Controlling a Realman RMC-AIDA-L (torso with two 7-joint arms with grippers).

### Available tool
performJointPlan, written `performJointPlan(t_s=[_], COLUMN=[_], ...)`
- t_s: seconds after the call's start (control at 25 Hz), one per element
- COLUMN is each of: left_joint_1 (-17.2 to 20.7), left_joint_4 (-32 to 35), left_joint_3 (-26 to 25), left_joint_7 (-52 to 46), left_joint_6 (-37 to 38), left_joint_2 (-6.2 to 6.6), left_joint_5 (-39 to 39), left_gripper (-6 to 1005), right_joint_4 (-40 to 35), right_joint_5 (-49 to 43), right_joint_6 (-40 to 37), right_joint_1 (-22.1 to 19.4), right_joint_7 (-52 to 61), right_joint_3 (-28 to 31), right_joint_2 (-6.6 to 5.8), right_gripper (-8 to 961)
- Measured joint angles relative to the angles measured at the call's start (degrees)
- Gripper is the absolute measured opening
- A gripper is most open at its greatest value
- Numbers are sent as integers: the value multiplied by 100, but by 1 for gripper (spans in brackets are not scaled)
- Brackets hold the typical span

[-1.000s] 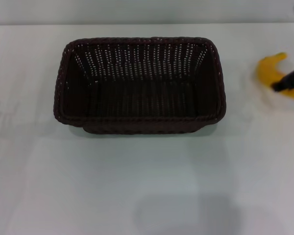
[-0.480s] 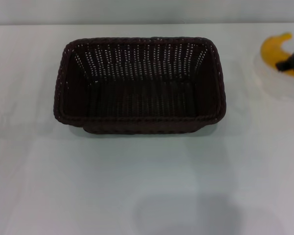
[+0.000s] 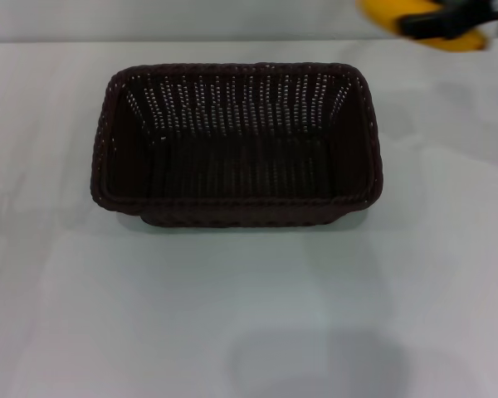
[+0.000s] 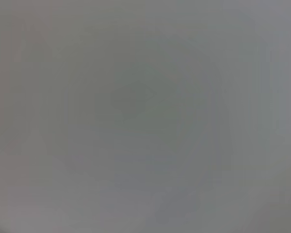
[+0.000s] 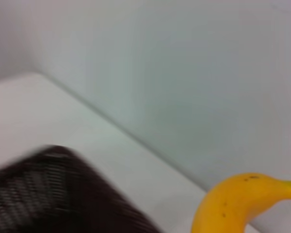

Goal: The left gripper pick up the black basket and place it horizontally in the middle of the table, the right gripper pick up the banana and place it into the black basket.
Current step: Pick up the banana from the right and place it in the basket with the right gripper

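The black basket point(image 3: 236, 145) lies lengthwise across the middle of the white table point(image 3: 249, 298), empty. The right gripper point(image 3: 444, 21) is at the top right of the head view, above the table's far edge, shut on the yellow banana point(image 3: 461, 37), which hangs in the air up and to the right of the basket. In the right wrist view the banana point(image 5: 237, 204) fills a corner and a corner of the basket point(image 5: 53, 194) shows to the left of it. The left gripper is out of view; its wrist view shows only blank grey.
A pale wall point(image 3: 191, 18) runs behind the table's far edge. Bare white tabletop surrounds the basket on all sides.
The right gripper has lifted the banana off the table at the right and carried it up and leftward. The basket has not moved.
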Motion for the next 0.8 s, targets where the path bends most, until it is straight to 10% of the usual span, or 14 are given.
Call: performJointPlan(t_s=[0.48, 0.8], left_joint_1=[-4, -2], left_joint_4=[-2, -9], left_joint_3=[36, 44], left_joint_7=[40, 34], left_joint_6=[17, 20], left_joint_2=[0, 0], left_joint_5=[27, 37], left_gripper=[880, 880], right_joint_4=[2389, 2690], right_joint_5=[2031, 2266], right_joint_6=[-440, -591], right_joint_1=[756, 731], right_joint_7=[-2383, -3034], right_joint_3=[-1169, -1403], right_joint_2=[56, 80], right_gripper=[507, 526])
